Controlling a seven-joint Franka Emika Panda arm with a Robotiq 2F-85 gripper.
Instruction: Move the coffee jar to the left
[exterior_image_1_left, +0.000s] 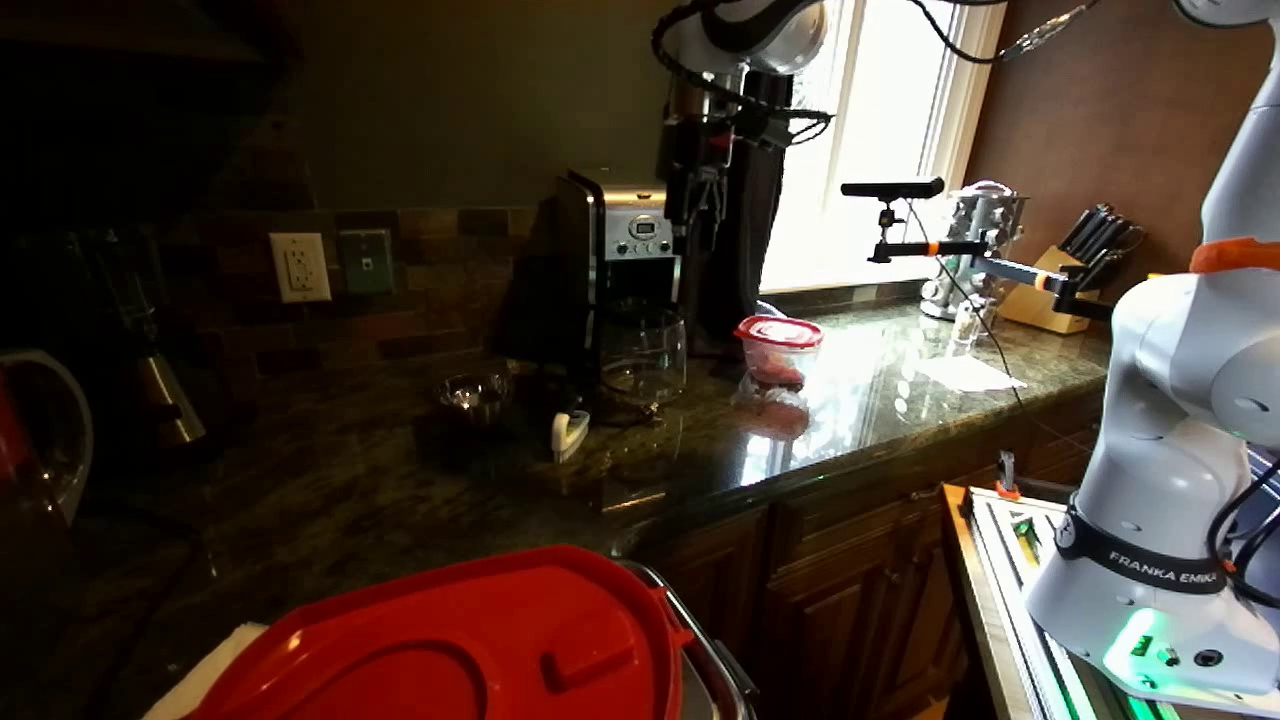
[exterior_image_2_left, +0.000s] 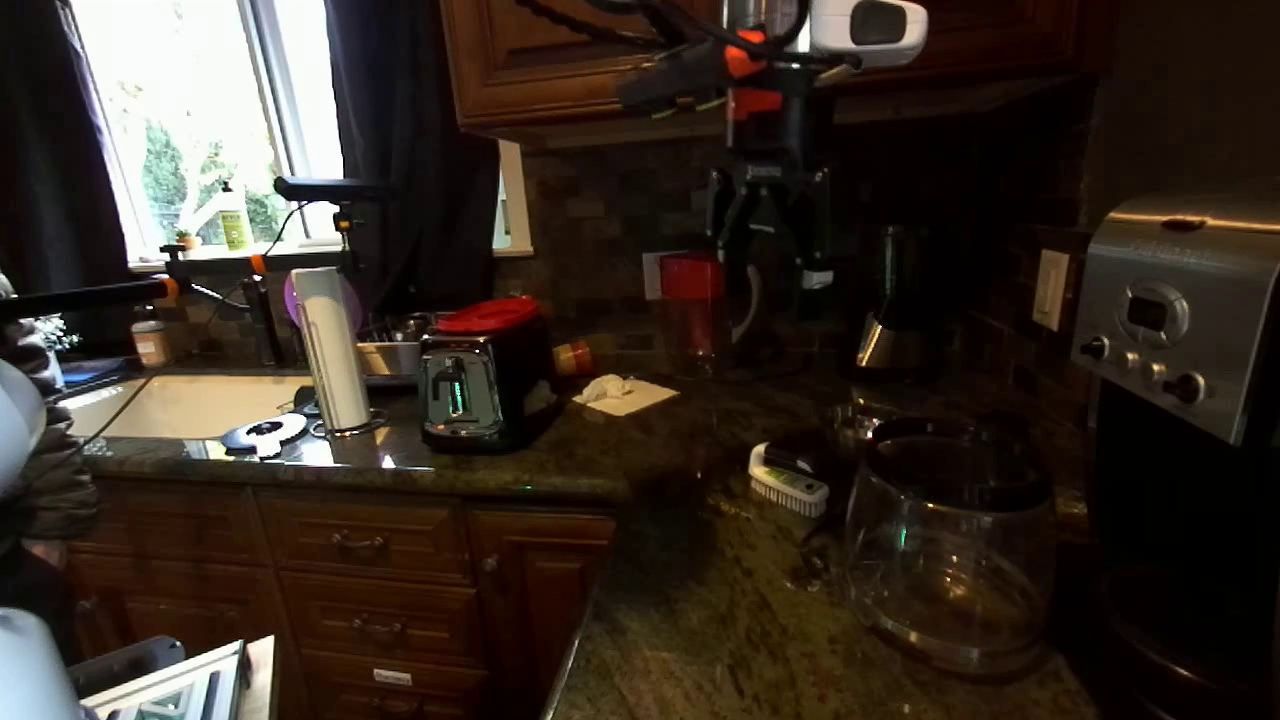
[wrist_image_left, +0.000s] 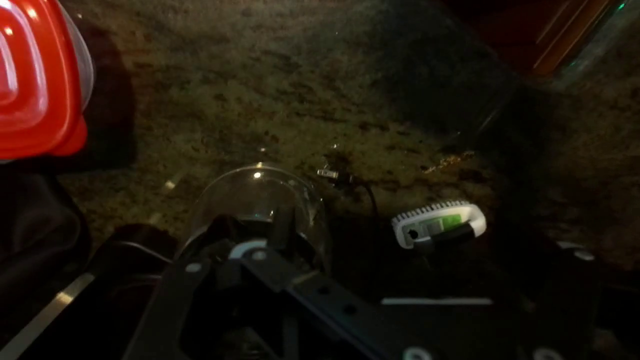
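The hand (exterior_image_2_left: 774, 280) is spread and holds nothing between its fingers (exterior_image_2_left: 817, 279), high above the worktop (exterior_image_2_left: 690, 640) in front of the coffee machine (exterior_image_2_left: 1180, 300). The coffee jar (exterior_image_2_left: 950, 570) stands upright just before this machine. If the hand descends off centre, I think one finger could strike the dark rim (exterior_image_2_left: 950, 488) and tip it. Farther from the coffee machine, the brush (exterior_image_2_left: 788, 485) could obstruct its way.

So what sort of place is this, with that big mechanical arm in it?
It looks like a kitchen, quite possibly in someone's home. What shows it: a toaster near a cream-coloured sink, and a silver-and-black coffee machine.
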